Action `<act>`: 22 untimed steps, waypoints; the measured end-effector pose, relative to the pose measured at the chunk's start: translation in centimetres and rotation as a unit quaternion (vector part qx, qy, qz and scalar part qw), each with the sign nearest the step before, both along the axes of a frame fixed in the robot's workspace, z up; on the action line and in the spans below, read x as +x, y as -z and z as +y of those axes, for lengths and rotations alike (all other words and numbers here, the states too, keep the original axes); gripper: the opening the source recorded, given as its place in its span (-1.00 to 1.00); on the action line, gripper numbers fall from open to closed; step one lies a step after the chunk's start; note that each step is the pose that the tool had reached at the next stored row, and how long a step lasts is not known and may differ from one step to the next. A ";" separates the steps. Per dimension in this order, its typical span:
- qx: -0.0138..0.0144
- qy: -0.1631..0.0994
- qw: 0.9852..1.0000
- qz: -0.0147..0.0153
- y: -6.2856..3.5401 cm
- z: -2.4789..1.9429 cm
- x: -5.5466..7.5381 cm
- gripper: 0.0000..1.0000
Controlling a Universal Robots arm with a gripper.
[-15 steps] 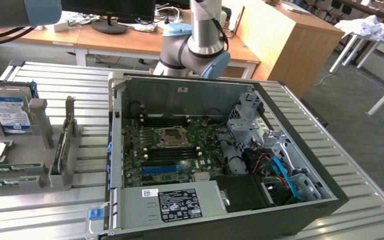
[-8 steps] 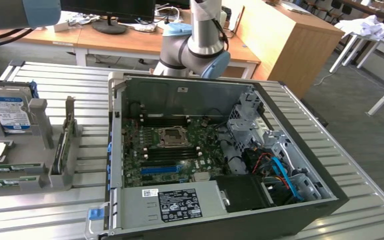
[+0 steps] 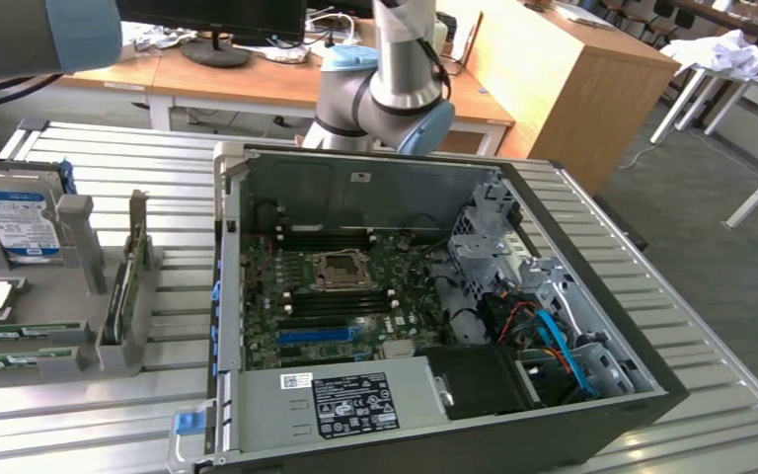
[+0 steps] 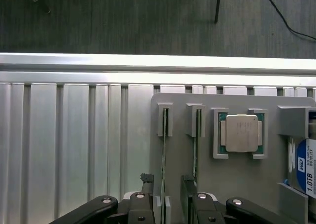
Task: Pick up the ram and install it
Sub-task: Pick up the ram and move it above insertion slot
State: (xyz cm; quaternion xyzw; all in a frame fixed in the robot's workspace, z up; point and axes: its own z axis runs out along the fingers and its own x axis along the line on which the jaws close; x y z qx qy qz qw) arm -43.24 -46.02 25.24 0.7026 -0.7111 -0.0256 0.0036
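Two ram sticks stand on edge in a grey holder (image 4: 237,184). One ram (image 4: 164,150) runs between my fingers, and the other ram (image 4: 197,145) stands beside it, nearer the CPU. My gripper (image 4: 166,187) is open low over the holder, with a dark finger (image 4: 146,194) on one side of the first stick and the other finger on the far side, both apart from it. In the exterior view the same sticks show as green strips (image 3: 4,357) at the far left, and the motherboard's black slots (image 3: 340,301) lie inside the open case (image 3: 590,296).
A silver CPU (image 4: 240,133) and a hard drive (image 4: 305,167) sit in the holder beside the sticks. A thin board (image 3: 118,296) stands in a second grey stand. A blue slot strip (image 3: 316,336) lies on the motherboard. The ribbed metal table (image 3: 115,148) ends close to the holder.
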 end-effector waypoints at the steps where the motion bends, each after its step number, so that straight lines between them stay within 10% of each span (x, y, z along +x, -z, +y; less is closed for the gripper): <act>1: 0.000 0.000 1.000 0.000 0.15 0.00 0.0 -0.29; 22: 0.000 0.000 1.000 0.000 3.37 -0.04 0.0 -0.29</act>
